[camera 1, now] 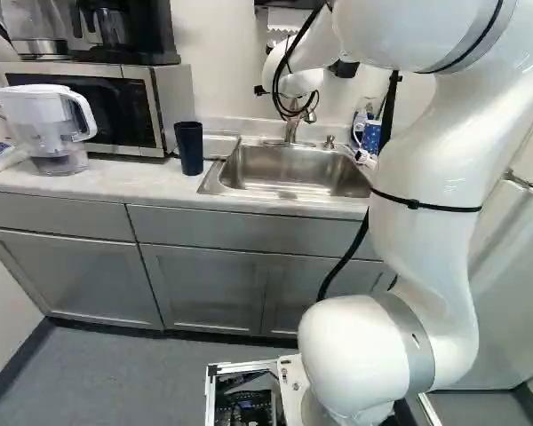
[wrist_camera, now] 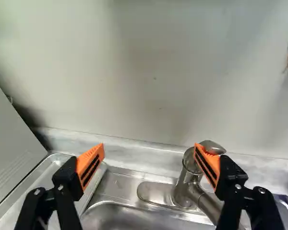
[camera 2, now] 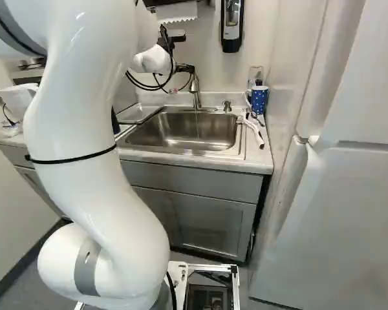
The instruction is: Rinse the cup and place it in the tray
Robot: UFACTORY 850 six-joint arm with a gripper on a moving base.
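The arm [camera 1: 435, 169] reaches over the counter [camera 1: 115, 185], the microwave [camera 1: 131, 106] stands left of sink [camera 1: 293, 174] and tray [camera 2: 140, 112], the gripper [camera 2: 186, 68] spreads its fingers wide near the faucet [camera 2: 196, 92], and the dark cup [camera 1: 188, 149] stands just beside the microwave.

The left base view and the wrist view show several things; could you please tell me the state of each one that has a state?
Gripper: open, nothing between its pads.
Dark cup: upright.
Faucet: cannot tell whether it is running.
Pitcher: upright, lid on.
Microwave: door shut.
Cabinet doors: shut.
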